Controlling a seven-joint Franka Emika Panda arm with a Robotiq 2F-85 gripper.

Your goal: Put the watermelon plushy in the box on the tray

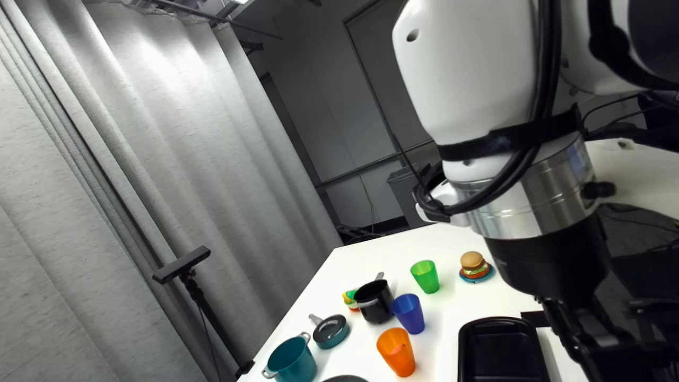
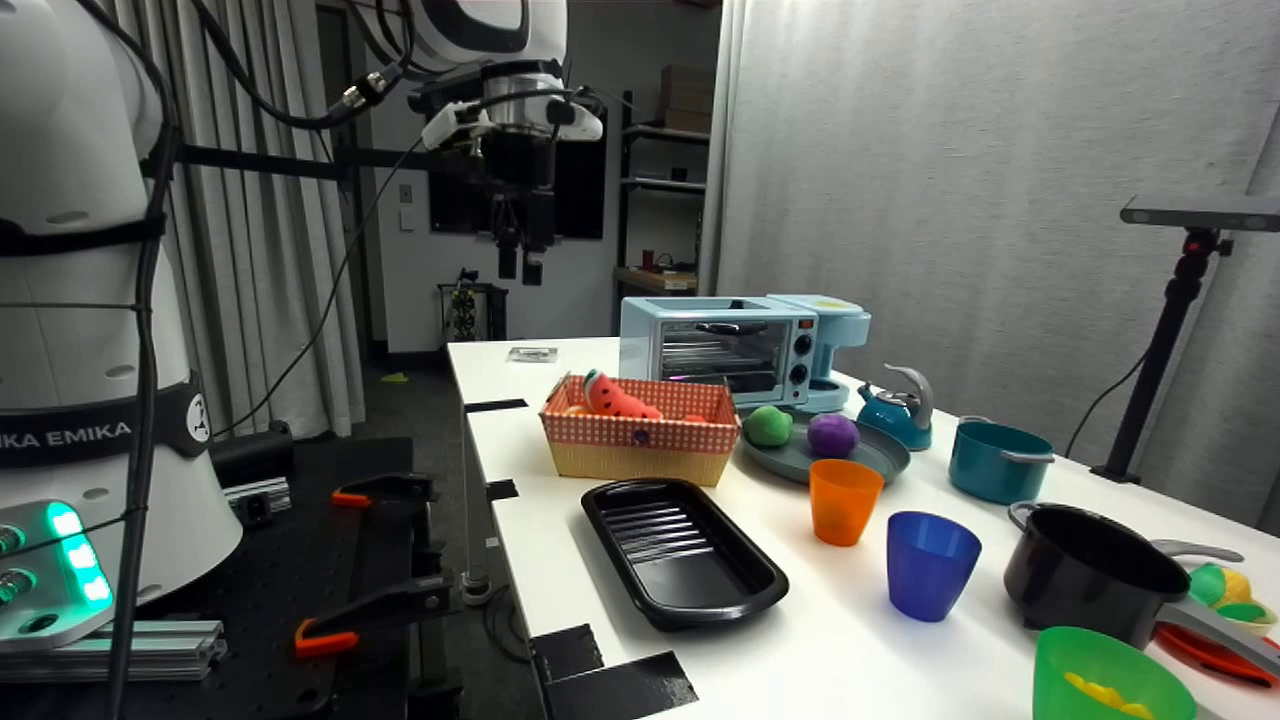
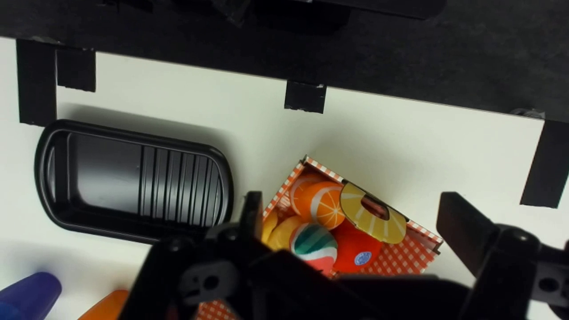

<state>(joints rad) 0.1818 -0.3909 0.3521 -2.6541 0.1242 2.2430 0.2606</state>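
The watermelon plushy, red with a green and white rind end, leans among other plush fruit in the red-checked box; it shows in an exterior view [image 2: 620, 400] and in the wrist view [image 3: 314, 243]. The box [image 2: 640, 462] stands on the white table; its rim also shows in the wrist view [image 3: 286, 184]. The black tray stands beside the box, in both exterior views [image 1: 504, 350] [image 2: 700, 572] and in the wrist view [image 3: 106, 173]. My gripper [image 3: 351, 213] is open and empty, well above the table [image 2: 520, 268], its fingers spread over the box. Part of the plushy is hidden behind the gripper.
Orange [image 2: 842, 505], blue [image 2: 928, 568] and green [image 2: 1105, 680] cups stand near the tray. A grey plate [image 2: 885, 455] with green and purple balls and a light-blue toaster oven [image 2: 725, 350] are beside and behind the box. A black pot [image 2: 1090, 580] stands farther along.
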